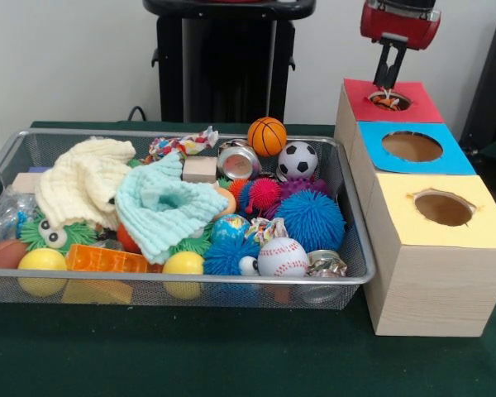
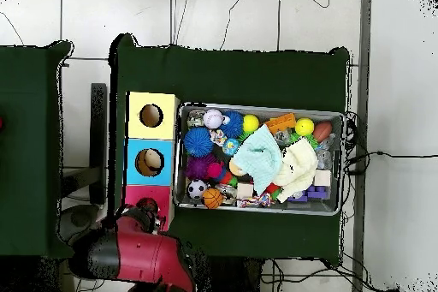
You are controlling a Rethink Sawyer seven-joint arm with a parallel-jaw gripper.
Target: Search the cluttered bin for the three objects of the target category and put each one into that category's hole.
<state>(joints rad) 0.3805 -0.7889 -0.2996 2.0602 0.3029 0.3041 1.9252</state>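
Bin (image 1: 347, 279) sitting beside boxes on tabletop (image 1: 231, 356); my jaws hanging over red hole (image 1: 390, 101), grasping orange-white thing (image 1: 387, 102), identity unclear.

front: low, close, facing robot | overhead: high, straight down | shared: bin (image 1: 347, 279) (image 2: 257, 210), boxes (image 1: 430, 289) (image 2: 130, 139)

We see a glossy red arm (image 2: 141, 259) with a black section toward its base. Its red wrist housing has a dark top, and a slim black gripper (image 1: 388, 89) projects below it.
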